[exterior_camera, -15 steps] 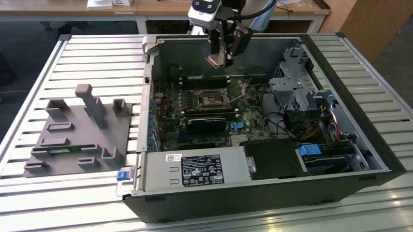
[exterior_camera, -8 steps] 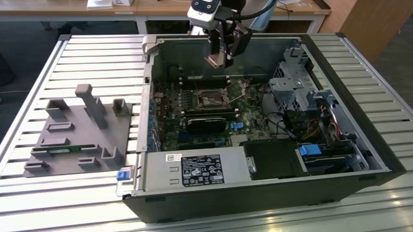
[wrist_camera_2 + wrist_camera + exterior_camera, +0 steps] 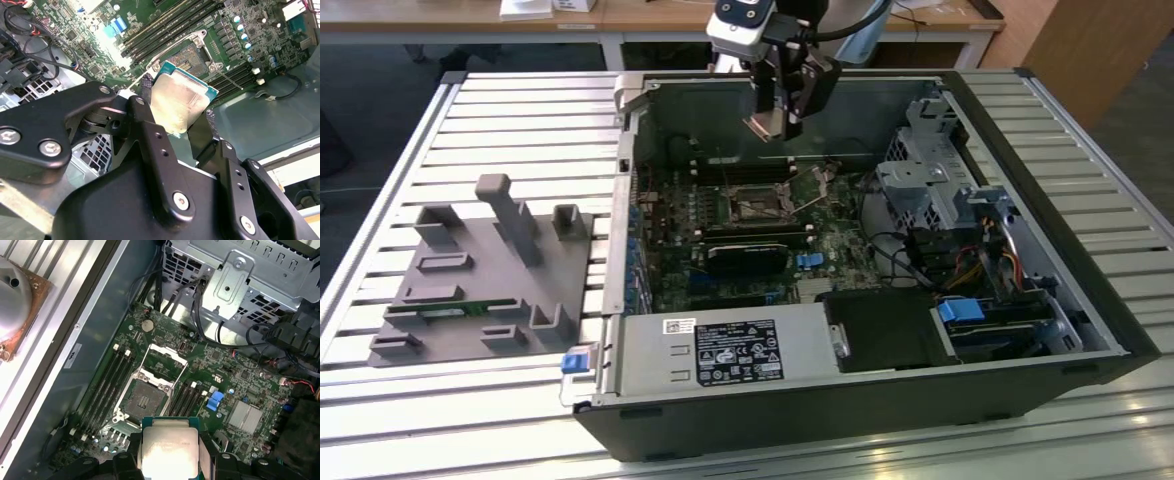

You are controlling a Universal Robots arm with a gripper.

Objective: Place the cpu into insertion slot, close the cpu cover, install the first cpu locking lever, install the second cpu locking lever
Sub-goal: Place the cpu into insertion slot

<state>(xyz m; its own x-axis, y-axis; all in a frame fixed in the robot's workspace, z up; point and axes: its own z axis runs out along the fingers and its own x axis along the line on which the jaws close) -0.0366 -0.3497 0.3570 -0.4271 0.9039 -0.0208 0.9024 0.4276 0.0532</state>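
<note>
**Observer:** What are you seeing, starting at the exterior view's left?

**Operator:** I'm looking at a grey parts fixture lying on the slatted table, at nine o'clock from the open computer case. Moving right, the motherboard is lying flat inside the case.

**Observer:** And the hand?

**Operator:** I'm holding the gripper above the board, at twelve o'clock from the insertion slot. Its fingers are pinching the cpu by two opposite edges, so it's narrowed onto the chip.

**Observer:** Is the chip touching anything else?

**Operator:** No, it's hanging clear of the board. In the first wrist view the cpu is showing its silver top, with the insertion slot lying bare beside it and the cpu cover standing swung open.

**Observer:** Further right?

**Operator:** A metal drive cage is sitting at three o'clock from the slot, with cables running below it.
</note>
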